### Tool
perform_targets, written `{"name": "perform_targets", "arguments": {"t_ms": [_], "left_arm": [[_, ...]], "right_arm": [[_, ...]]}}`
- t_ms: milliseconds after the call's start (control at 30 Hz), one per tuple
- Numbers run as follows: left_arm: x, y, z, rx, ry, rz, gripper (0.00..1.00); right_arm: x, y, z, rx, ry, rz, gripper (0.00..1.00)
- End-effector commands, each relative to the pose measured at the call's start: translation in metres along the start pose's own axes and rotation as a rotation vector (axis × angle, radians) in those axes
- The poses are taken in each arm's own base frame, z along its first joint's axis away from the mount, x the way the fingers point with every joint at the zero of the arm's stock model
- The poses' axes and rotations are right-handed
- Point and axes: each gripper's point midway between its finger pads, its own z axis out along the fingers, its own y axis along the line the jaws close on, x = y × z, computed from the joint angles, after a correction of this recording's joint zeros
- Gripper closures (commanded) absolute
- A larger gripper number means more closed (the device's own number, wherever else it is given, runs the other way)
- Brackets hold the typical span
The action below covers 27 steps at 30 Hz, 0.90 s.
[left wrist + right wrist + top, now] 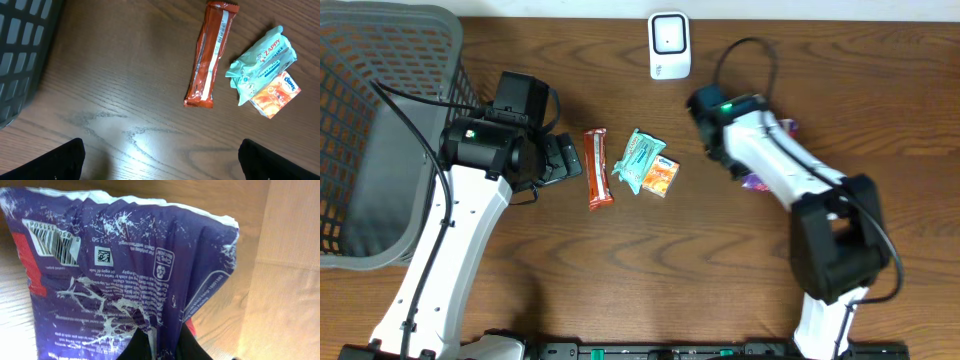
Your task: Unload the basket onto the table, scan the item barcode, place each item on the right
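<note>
While the overhead shows the white boxy scanner (668, 45) just beyond our right arm (770, 150), the crinkled purple foil packet (756, 181) peeks beneath it. Left wrist: our left gripper (162, 162) gapes, empty. Right wrist: our right gripper (159, 347) pinches the packet's bottom edge, so we'd tilt its barcode (52, 247) squarely at the scanner.

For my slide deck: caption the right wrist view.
Right tool pinches a crinkled purple packet, its barcode showing at upper left.
</note>
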Motion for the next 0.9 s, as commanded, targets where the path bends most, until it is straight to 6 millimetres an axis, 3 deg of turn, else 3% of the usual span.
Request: {"name": "perform_targets", "arguments": {"t_ms": [0,100,267,367,433,500,533,600,700,867], "left_arm": [[-0.002,0.002,-0.003,-0.004,-0.012,-0.016,0.02],[-0.002,0.002,-0.003,-0.005,-0.012,-0.016,0.02],[-0.002,0.002,-0.003,-0.005,-0.012,-0.016,0.02],[-0.002,0.002,-0.003,-0.005,-0.012,-0.016,0.02],[-0.002,0.002,-0.003,-0.005,-0.012,-0.016,0.02],[-0.002,0.002,-0.003,-0.005,-0.012,-0.016,0.02],[-0.002,0.002,-0.003,-0.005,-0.012,-0.016,0.02],[-0.002,0.002,-0.003,-0.005,-0.012,-0.016,0.02],[-0.002,0.002,-0.003,-0.005,-0.012,-0.016,0.02],[-0.002,0.002,-0.003,-0.005,-0.012,-0.016,0.02]], "right_arm": [[0.002,0.033,-0.012,0.003,-0.033,-0.085,0.80],[-0.003,0.064,-0.032,-0.094,-0.081,-0.095,0.59],[-0.026,0.094,-0.084,-0.367,-0.111,-0.051,0.53],[-0.048,0.091,-0.125,-0.561,-0.130,-0.035,0.37],[-0.063,0.078,-0.150,-0.669,-0.153,-0.023,0.13],[-0.070,0.061,-0.160,-0.708,-0.163,-0.006,0.13],[-0.073,0.051,-0.161,-0.721,-0.163,0.003,0.12],[-0.075,0.029,-0.153,-0.751,-0.141,0.013,0.01],[-0.066,0.008,-0.120,-0.829,-0.040,0.032,0.01],[-0.041,0.013,-0.092,-1.168,0.068,0.002,0.04]]}}
